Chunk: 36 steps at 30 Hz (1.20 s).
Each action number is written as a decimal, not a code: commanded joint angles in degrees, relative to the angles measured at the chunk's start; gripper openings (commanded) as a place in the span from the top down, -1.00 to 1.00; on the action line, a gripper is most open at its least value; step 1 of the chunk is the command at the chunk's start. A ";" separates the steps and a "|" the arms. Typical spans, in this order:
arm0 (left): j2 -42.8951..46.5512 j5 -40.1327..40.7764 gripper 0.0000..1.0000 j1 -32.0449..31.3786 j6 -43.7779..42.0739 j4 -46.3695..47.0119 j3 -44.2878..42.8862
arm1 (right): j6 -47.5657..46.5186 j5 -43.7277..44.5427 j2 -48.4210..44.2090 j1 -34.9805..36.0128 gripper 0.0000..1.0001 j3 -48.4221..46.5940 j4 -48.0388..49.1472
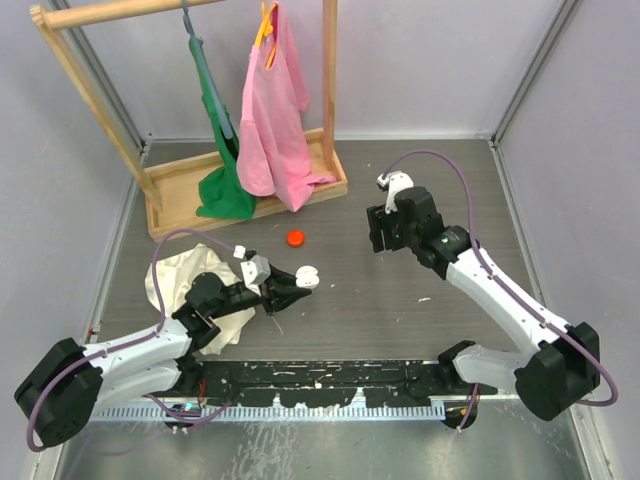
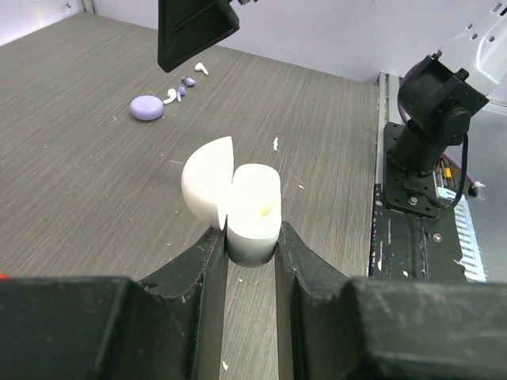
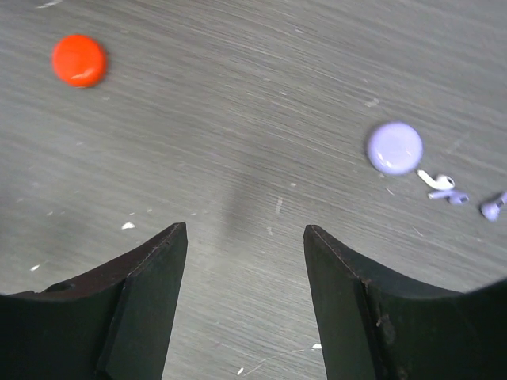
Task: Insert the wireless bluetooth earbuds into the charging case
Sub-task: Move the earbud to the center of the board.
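The left tool pinches a small white rounded plastic charging case by its lower body. The case stands upright between the fingers with its mouth facing up, and its domed lid is swung open to one side. The right tool hangs spread and empty over the grey wood-grain tabletop. The tiny white short-stemmed plastic earbuds lie flat on the tabletop, well apart from the case. One is just beside a pale-lavender round plastic puck. Which way their stems point is too small to tell.
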<state>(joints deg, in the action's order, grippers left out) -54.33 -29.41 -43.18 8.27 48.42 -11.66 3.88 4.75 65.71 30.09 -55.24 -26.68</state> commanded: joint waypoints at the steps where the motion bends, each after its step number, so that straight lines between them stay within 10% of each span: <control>1: 1.27 2.31 0.97 -0.28 -0.80 2.37 -0.12 | 3.07 3.24 2.78 -6.12 -0.32 1.21 2.61; 14: 2.18 4.16 0.98 -0.58 -1.15 0.65 -0.01 | 5.86 0.89 13.56 -25.82 -0.08 2.66 9.61; 36: 1.26 3.76 0.99 -0.95 -1.59 -0.80 -0.81 | 7.75 -0.72 31.38 -31.08 0.35 -3.67 19.53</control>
<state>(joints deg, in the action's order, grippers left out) -53.23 -26.11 -43.88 8.03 45.41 -11.44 10.79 4.34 96.71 -0.54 -55.86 -10.70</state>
